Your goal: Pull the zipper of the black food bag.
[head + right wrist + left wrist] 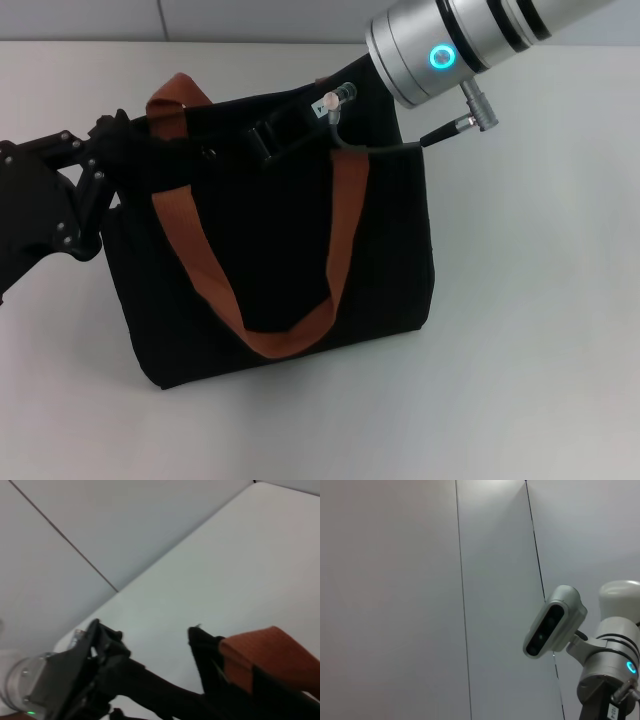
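Observation:
The black food bag point(270, 250) stands upright on the white table point(540, 330), one orange-brown handle point(340, 230) hanging down its front. My left gripper point(118, 135) is at the bag's upper left corner, shut on the fabric edge, which is stretched taut toward it. The right wrist view shows that same left gripper point(100, 640) with black fabric running from it to the bag point(207, 655) and a handle point(260, 650). My right gripper point(283, 137) reaches in from the upper right and sits on the bag's top edge near the middle. The zipper is hidden under it.
The silver right forearm point(450, 45) with a lit ring and cable plugs hangs over the bag's right top corner. Bare table lies to the right and in front of the bag. The left wrist view shows only wall panels, the right wrist camera point(555, 622) and the right arm point(610, 680).

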`<state>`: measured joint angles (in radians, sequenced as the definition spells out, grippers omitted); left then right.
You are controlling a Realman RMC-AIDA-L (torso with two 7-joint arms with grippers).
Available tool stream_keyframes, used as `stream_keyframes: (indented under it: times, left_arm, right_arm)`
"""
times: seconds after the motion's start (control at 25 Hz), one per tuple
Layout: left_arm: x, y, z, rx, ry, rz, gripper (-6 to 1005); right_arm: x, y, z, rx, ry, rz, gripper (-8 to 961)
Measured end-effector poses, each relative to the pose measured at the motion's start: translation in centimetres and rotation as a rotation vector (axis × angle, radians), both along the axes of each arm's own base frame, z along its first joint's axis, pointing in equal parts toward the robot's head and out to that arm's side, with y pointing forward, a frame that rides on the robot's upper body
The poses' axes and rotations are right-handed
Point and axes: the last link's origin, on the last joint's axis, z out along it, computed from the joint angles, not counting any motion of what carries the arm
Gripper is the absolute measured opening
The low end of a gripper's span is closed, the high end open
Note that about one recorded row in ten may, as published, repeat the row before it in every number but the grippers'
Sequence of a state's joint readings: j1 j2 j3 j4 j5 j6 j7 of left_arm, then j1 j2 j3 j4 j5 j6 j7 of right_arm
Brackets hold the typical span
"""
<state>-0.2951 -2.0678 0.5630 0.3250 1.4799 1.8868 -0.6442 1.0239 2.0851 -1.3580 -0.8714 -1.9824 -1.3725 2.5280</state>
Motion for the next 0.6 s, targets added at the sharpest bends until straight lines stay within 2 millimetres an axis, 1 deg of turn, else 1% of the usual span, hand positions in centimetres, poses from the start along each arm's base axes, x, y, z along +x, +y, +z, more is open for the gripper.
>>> stream_keyframes:
  times: [0.28, 0.6]
  left_arm:
    - [-0.1, -0.2, 0.1, 0.002, -0.001, 0.003, 16]
    - [-0.4, -0.3, 0.2, 0.012, -0.002, 0.017, 16]
  right_arm:
    - [-0.7, 0.4, 0.5, 0.046, -0.062, 0.000, -3]
    - [-0.9, 0.5, 1.3, 0.077, -0.116, 0.002, -4]
